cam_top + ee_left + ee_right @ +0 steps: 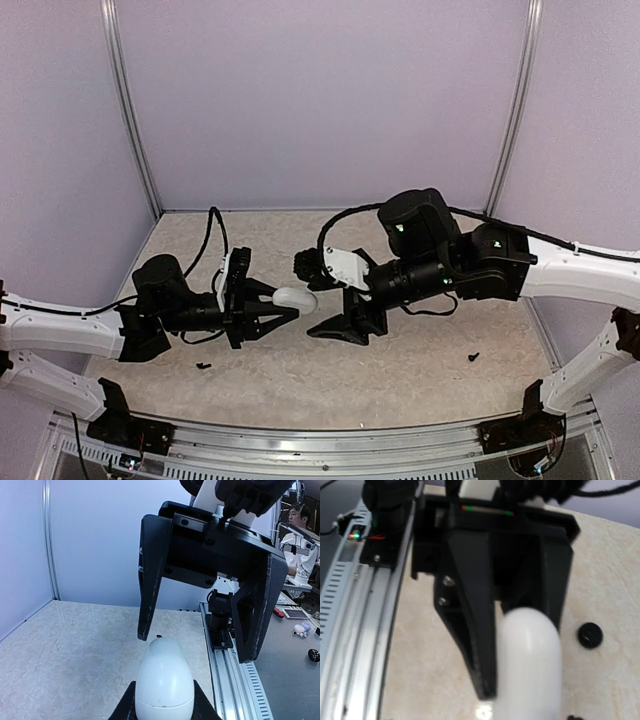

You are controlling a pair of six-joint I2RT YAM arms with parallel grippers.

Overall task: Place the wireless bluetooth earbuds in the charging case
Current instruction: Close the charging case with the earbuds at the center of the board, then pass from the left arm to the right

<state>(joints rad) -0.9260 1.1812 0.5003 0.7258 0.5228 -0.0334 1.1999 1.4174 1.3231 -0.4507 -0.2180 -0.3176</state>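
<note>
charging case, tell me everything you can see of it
The charging case is a smooth, glossy white plastic egg shape, lid apparently shut. It is held above the table, roughly level, broad end clamped in the left gripper, narrow end pointing at the right gripper, whose open jaws stand near it with no clear contact.

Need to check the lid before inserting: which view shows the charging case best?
Left wrist: the charging case is close, sharp, apparently closed. Top external shows it small; right wrist shows it blurred.
</note>
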